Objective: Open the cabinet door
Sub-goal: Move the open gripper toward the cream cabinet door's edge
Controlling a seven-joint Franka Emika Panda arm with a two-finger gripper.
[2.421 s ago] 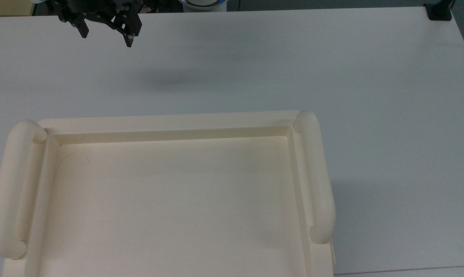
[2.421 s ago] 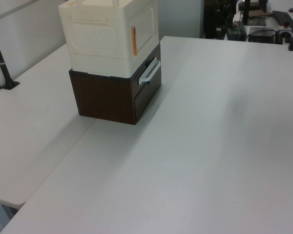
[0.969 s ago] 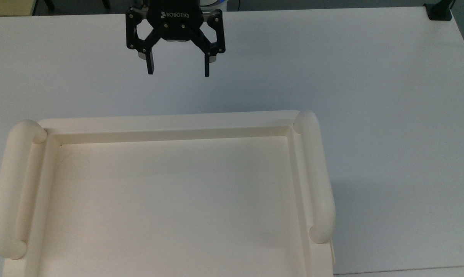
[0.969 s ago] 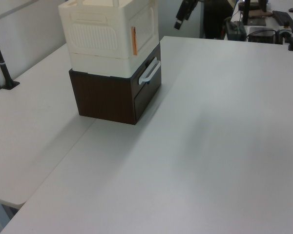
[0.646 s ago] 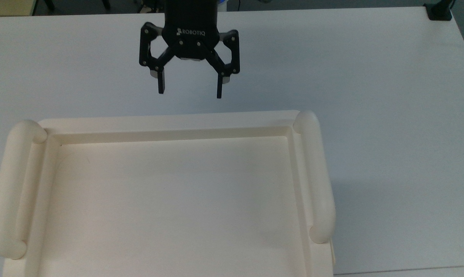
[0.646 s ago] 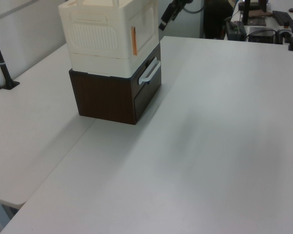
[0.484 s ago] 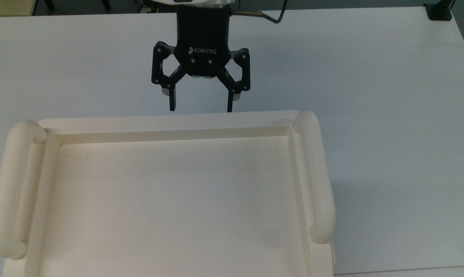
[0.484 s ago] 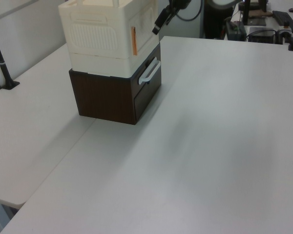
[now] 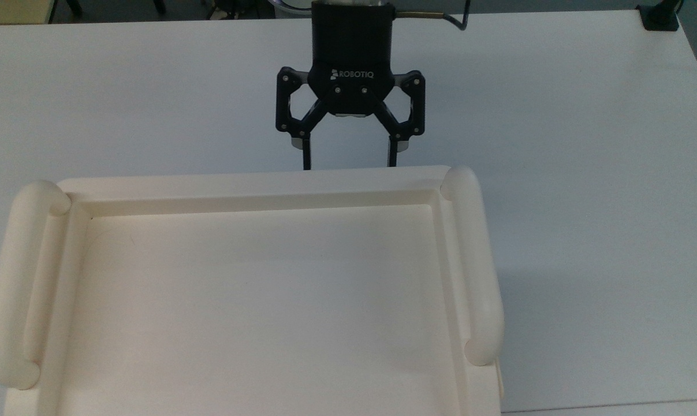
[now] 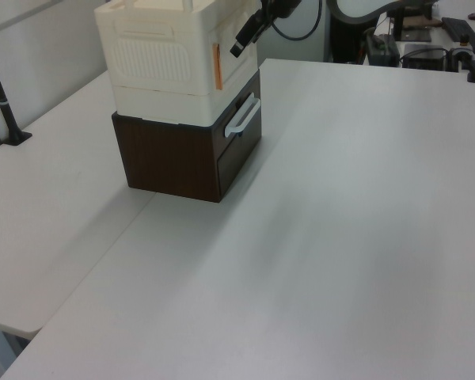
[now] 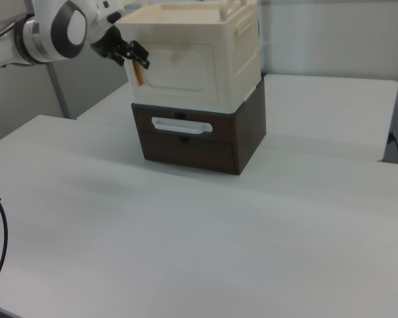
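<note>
We see the gripper (image 9: 348,164) with its two fingers spread apart and nothing between them, its tips at the 12 o'clock edge of the cabinet (image 9: 256,289) in the top view. In the right view the gripper (image 11: 134,58) sits at about 9 o'clock of the cabinet door (image 11: 184,73), just beside the orange strip (image 11: 138,75) on the door's edge; we cannot tell whether it touches. The door lies flush in the cream cabinet's front, above the dark drawer unit (image 11: 199,136) with its white handle (image 11: 181,126). We judge the approach nearly complete; gripping the edge and swinging the door outward remain.
</note>
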